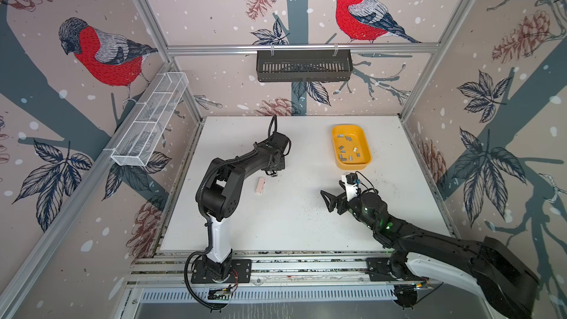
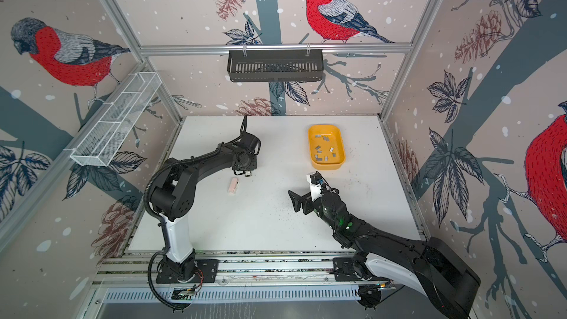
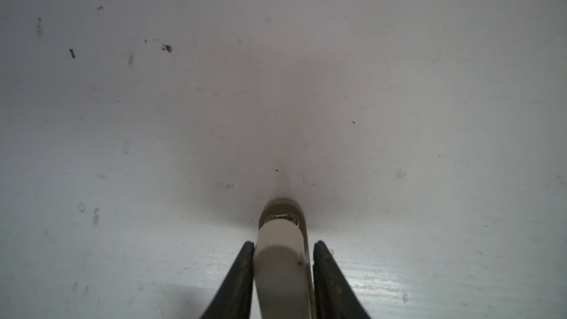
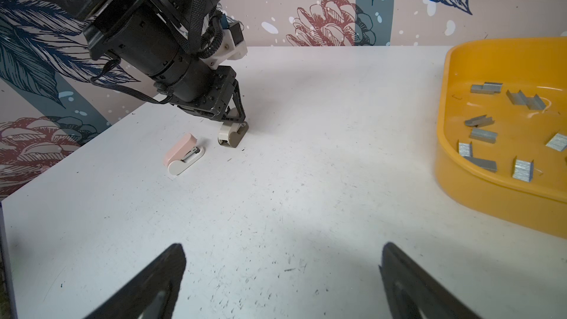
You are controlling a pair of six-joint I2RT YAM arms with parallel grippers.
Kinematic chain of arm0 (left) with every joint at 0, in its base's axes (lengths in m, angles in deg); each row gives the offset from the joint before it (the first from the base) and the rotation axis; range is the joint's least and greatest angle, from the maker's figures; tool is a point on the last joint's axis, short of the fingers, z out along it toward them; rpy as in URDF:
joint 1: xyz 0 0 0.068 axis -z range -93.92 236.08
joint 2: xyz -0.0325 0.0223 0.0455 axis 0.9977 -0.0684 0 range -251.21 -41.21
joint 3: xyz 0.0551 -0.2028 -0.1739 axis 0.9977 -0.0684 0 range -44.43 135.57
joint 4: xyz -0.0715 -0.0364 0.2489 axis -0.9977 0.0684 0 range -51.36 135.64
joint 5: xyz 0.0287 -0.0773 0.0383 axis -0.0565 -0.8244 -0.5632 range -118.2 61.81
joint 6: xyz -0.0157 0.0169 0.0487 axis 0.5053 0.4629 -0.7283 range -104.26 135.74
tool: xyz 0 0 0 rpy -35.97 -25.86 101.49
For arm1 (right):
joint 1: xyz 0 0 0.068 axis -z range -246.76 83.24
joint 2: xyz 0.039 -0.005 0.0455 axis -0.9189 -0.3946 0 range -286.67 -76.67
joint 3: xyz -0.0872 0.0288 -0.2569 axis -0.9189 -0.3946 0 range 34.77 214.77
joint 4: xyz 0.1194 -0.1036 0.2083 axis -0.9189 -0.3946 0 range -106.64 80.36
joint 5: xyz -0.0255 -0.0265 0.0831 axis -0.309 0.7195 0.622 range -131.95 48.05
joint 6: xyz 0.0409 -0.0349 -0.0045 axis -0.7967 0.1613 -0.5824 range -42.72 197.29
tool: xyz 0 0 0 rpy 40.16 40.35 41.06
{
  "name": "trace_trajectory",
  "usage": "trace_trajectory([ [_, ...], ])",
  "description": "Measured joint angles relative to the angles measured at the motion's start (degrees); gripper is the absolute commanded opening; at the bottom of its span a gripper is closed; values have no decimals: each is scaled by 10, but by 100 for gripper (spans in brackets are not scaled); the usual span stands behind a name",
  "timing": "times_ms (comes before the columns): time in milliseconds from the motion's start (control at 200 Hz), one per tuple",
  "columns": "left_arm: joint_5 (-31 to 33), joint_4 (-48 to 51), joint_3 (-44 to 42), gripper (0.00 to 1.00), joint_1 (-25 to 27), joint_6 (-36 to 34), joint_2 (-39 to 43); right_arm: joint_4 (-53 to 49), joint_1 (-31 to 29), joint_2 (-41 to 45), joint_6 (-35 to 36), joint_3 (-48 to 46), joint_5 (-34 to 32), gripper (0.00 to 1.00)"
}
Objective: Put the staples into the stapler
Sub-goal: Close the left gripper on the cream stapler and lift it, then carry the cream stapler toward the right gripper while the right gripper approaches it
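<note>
A beige and brown mini stapler [image 3: 280, 250] stands on the white table, and my left gripper [image 3: 284, 243] is shut on it, one finger pressed against each side. From the right wrist view the same stapler [image 4: 232, 135] pokes out under those fingers. A pink mini stapler [image 1: 260, 185] stands upright just beside it, untouched. Several grey staples [image 1: 348, 148] lie loose in the yellow tray [image 1: 352, 165] at the back right. My right gripper [image 1: 331, 188] hovers open and empty in front of the tray, with only bare table between its fingers [image 4: 171, 259].
A black slotted basket [image 1: 303, 65] hangs on the back rail and a white wire basket [image 1: 150, 118] on the left wall. The table top [image 1: 276, 225] carries fine dark specks. The yellow tray [image 4: 460, 191] sits close beside the right gripper.
</note>
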Motion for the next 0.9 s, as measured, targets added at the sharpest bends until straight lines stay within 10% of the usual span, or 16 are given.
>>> trace_trajectory([
  [520,-22,2,11,14,0,-21,16,-1,3,4,-1,-1,-12,100],
  [901,-197,-1,59,12,8,-186,90,-102,40,79,-57,76,-27,99],
])
